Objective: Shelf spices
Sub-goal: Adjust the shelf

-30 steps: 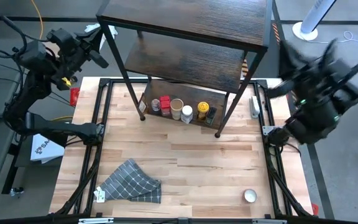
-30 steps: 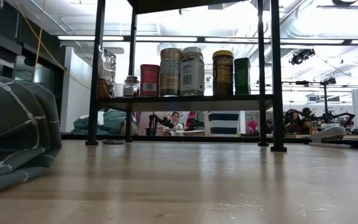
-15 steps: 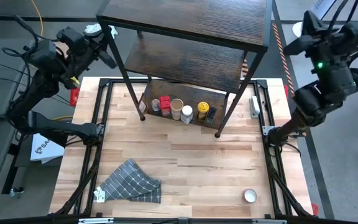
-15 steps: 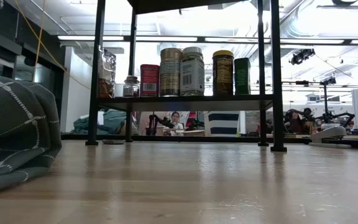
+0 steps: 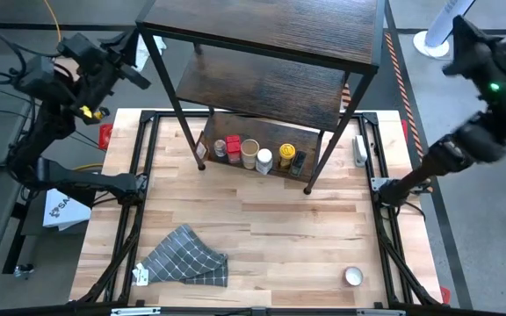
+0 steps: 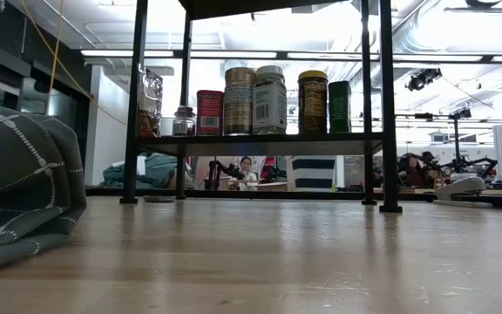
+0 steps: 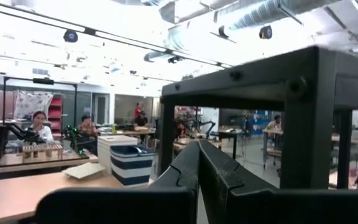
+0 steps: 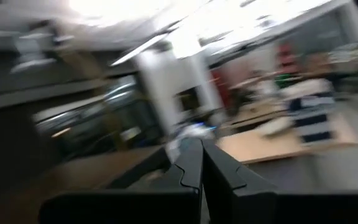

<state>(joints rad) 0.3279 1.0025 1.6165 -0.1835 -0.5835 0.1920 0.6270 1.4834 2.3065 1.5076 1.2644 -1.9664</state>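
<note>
Several spice jars [image 5: 264, 158] stand in a row on the lowest board of the tall dark wood shelf [image 5: 271, 83]. The low view shows their red, tan, yellow and dark lids [image 6: 270, 98] between the shelf's black posts [image 6: 389, 105]. One small round silvery tin [image 5: 352, 276] sits alone on the table by the near right corner. My left gripper [image 7: 199, 167] is shut and raised beyond the table's far left corner [image 5: 128, 63], beside the shelf frame [image 7: 316, 93]. My right gripper [image 8: 201, 163] is shut too, held high off the table's far right side [image 5: 464, 39].
A grey checked cloth [image 5: 187, 256] lies bunched near the table's near left corner, large in the low view [image 6: 20, 183]. A white object [image 5: 359, 151] lies by the right edge near the shelf's foot. People sit at benches in the room beyond [image 7: 39, 121].
My right arm has swung away from beside the table's right edge toward the far right, turning as it went. My left arm has risen a little. The jars, tin and cloth have stayed put.
</note>
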